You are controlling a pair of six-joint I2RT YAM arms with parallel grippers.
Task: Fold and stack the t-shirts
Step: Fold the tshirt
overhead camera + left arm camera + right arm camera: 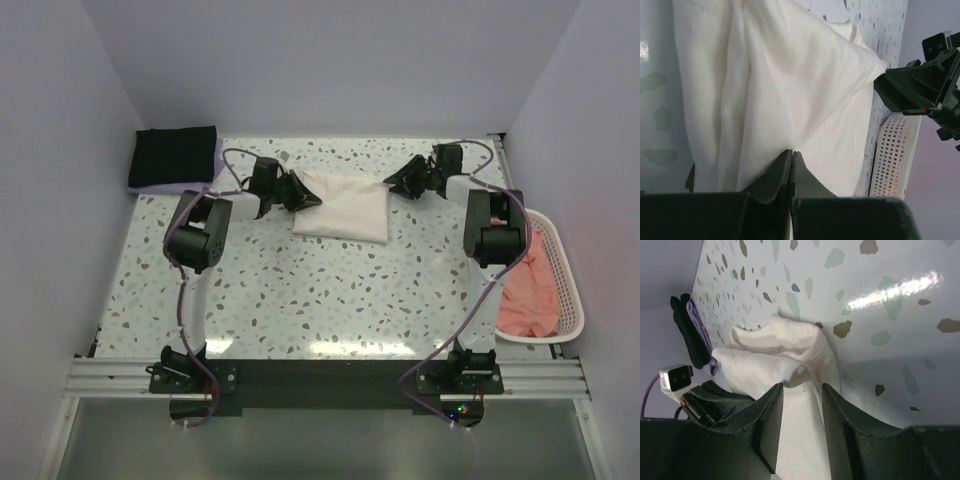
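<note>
The cream-white t-shirt [342, 207] lies folded at the back middle of the table; its red print is hidden. My left gripper [298, 190] is shut on the shirt's left edge, and the left wrist view shows the jaws [791, 152] pinched on the cream cloth [790, 80]. My right gripper [402, 180] is open at the shirt's right end, its jaws [802, 387] astride a cream fold [775, 360]. The black t-shirt [175, 155] lies folded on the lavender t-shirt [217, 165] at the back left. The salmon-pink t-shirt [530, 285] lies in the basket.
The white slatted basket [572, 300] stands at the table's right edge and also shows in the left wrist view [895, 155]. Walls close off the table at the back and on both sides. The black and lavender stack [690, 332] shows in the right wrist view.
</note>
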